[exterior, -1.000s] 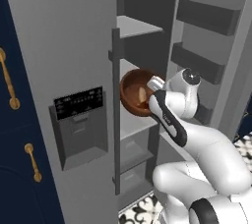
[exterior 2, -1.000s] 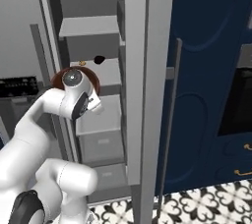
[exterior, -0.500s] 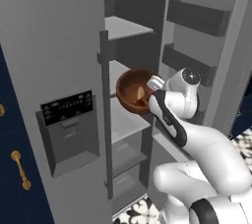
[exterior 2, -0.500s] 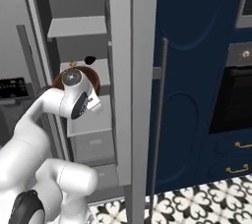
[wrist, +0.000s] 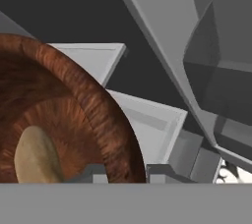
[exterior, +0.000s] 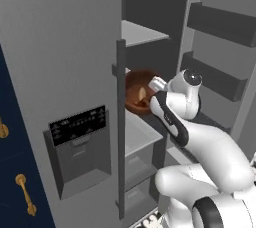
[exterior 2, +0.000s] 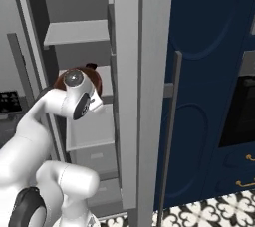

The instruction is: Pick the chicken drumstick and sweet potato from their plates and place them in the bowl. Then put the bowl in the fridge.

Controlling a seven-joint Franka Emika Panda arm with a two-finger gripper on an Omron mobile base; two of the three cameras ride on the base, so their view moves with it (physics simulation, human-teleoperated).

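while the fridge (exterior: 75,62) stands with its right compartment open, the gripper (wrist: 120,173) holds the bowl (exterior: 140,92) up in front of the grey inner shelves (exterior: 142,33), level with the gap below the upper shelf. in the hand view the two dark finger tips sit close together at the bowl's rim, one inside the wall and one outside, so the jaws are nearly closed and pinch that rim; only their very tops show above the bottom edge.

in the left base view the bowl is partly hidden: the long vertical handle (exterior: 120,127) and the edge of the closed left door cut off its left side, and the white wrist covers its right side. in the right base view just a dark red-brown sliver of the bowl (exterior 2: 60,77) shows behind the round wrist joint, and the open door's edge (exterior 2: 134,91) blocks much of the fridge interior.

inside the bowl a pale tan-orange lump, the sweet potato (wrist: 37,156), lies on the lighter brown floor, its lower end cut off by the frame. a small pale patch in the bowl in the left base view may be the same thing. the chicken drumstick cannot be made out. whether the bowl rests on a shelf or hangs clear cannot be told.
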